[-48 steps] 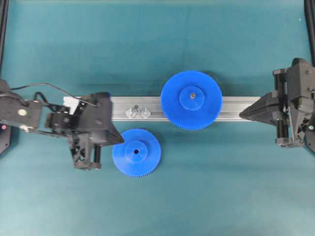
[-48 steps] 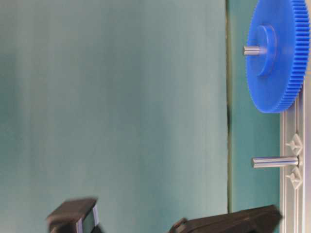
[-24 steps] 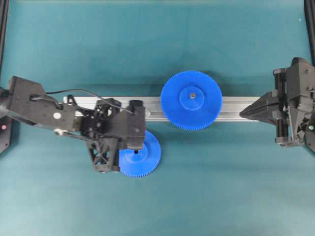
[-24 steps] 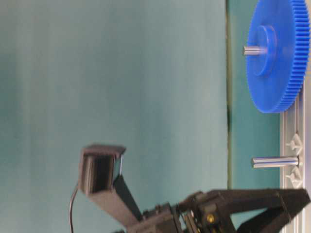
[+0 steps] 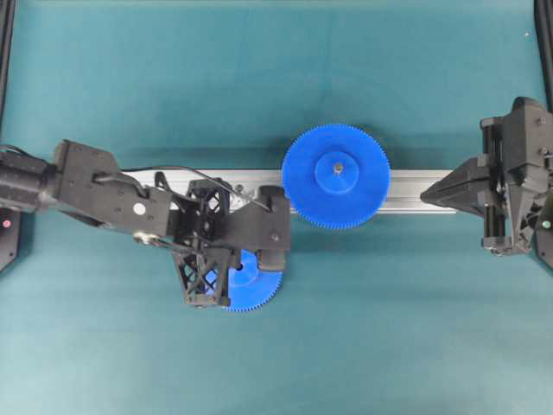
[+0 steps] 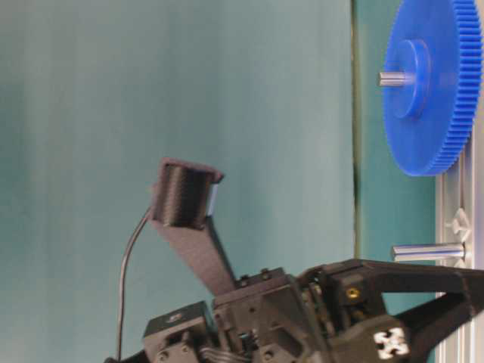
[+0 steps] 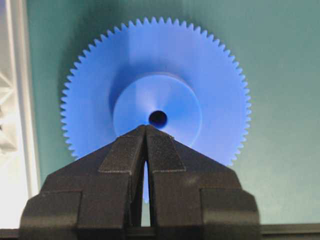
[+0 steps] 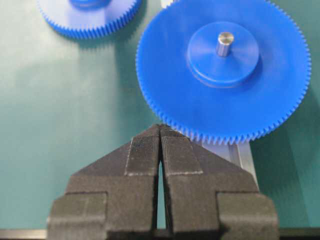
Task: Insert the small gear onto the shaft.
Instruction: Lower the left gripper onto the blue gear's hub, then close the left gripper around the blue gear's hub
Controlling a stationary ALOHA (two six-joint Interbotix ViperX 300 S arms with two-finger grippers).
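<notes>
The small gear [image 7: 155, 100] lies flat on the teal mat [image 5: 276, 78], hub up, its dark centre hole showing in the left wrist view just beyond our left gripper [image 7: 145, 129]. From overhead, only its lower right arc [image 5: 255, 290] peeks out from under that gripper, on the near side of the aluminium rail [image 5: 415, 186]. The shaft [image 6: 427, 252] shows only in the table-level view, a bare silvery pin standing off the rail, with the left arm's dark body close alongside it; overhead, the arm hides it.

Our left gripper has its jaws pressed together with nothing between them, tips poised over the hub. Our right gripper [image 8: 160, 131] is likewise closed and empty, parked at the right end of the rail, facing the large gear [image 5: 336, 175], which already sits on its own pin.

We judge the step in hand to be the approach for the pick. To do it well, we should spread the jaws before descending, straddle the raised hub rather than the fine teeth, and close squarely so the gear stays level. Then we should lift clear, carry it over the shaft, line the hole up and lower gently.

We can read no brand, label or writing anywhere; only a small white mark [image 6: 391, 342] shows on the left arm.
</notes>
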